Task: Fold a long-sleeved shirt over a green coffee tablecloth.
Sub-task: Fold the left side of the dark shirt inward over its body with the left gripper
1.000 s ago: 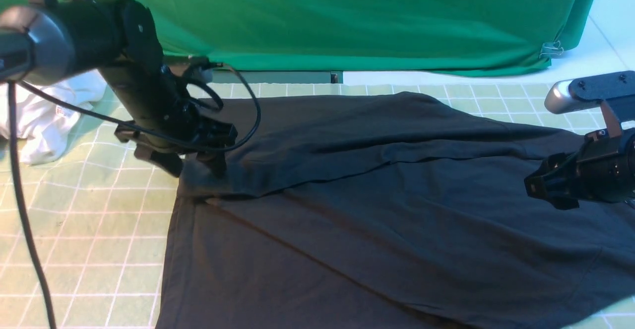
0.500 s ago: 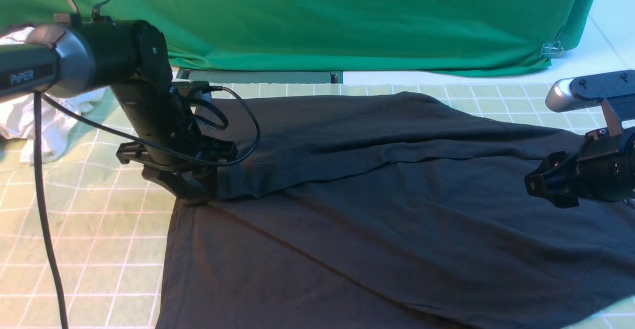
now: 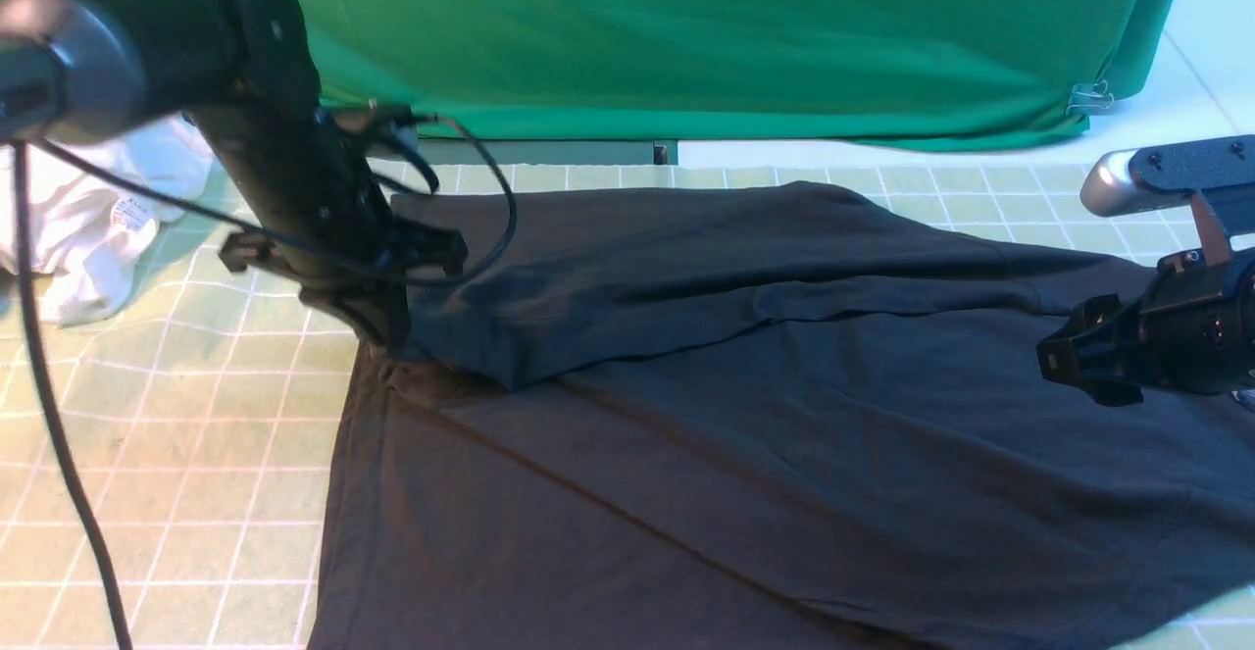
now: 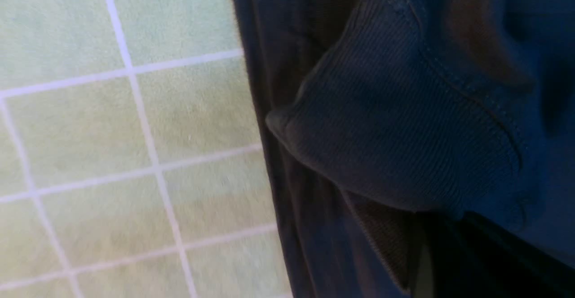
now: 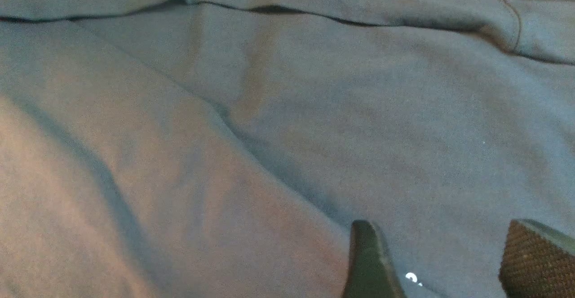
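— Long-sleeved shirt point(image 3: 784, 415) first: where does it sit?

— Spread flat on the green coffee tablecloth point(image 3: 196, 454), reaching from beneath the left gripper point(image 3: 387, 336) across to under the right gripper point(image 3: 1074, 371). One sleeve point(image 3: 627, 287) lies doubled over the body.

— And the tools?

— The left gripper is clenched on the ribbed cuff point(image 4: 395, 127) of that sleeve, and the cloth tents up toward its fingers. The right gripper hangs just above the shirt with its jaws apart, holding nothing.

— So which step is this?

— I judge it the sleeve fold, at the grip. Next, I'd say, the cuff needs lifting clear and drawing outward to the left, away from the right gripper. That should go slowly, so the body beneath doesn't drag or bunch.

— Count?

— One long-sleeved shirt with one sleeve in plain sight, one gridded tablecloth, two grippers. Beyond the left gripper there is one white garment point(image 3: 88, 238). Behind both tools hangs one plain green backdrop point(image 3: 686, 32).
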Action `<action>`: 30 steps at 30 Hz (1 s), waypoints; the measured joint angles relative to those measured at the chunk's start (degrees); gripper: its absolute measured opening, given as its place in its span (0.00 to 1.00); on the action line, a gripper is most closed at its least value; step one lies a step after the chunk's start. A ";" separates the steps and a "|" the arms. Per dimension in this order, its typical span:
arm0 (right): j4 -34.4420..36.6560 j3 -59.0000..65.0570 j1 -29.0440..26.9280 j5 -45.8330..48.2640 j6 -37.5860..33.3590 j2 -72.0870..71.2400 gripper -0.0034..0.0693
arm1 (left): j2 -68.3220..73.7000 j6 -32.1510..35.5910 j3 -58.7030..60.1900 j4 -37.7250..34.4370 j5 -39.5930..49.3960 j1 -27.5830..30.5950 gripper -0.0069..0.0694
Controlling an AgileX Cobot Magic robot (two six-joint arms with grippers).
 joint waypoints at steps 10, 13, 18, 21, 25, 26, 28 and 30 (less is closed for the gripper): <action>0.00 0.00 0.00 -0.42 0.00 0.00 0.63 | -5.80 2.60 -2.64 -2.33 5.45 0.00 0.05; 0.00 0.00 0.00 -0.42 0.00 0.00 0.63 | -6.50 2.69 -2.64 -2.33 5.55 0.00 0.05; 0.00 0.00 0.00 -0.42 0.00 0.00 0.63 | -6.98 2.74 0.13 -2.50 5.49 0.00 0.05; 0.00 0.00 0.00 -0.42 0.00 0.00 0.63 | -6.98 3.15 3.47 -2.50 5.44 0.00 0.05; 0.00 0.00 0.00 -0.88 0.00 0.01 0.63 | -6.98 4.25 7.32 -2.50 4.97 0.00 0.05; 0.00 0.00 0.00 -1.03 0.00 0.06 0.63 | -6.98 4.24 7.76 -2.50 4.28 0.00 0.05; 0.00 0.00 0.00 -1.14 0.00 0.35 0.63 | -6.98 4.41 7.94 -2.55 3.23 0.00 0.05; 0.00 0.00 0.00 -1.08 0.00 0.83 0.63 | -6.98 4.65 7.94 -2.62 2.63 0.00 0.05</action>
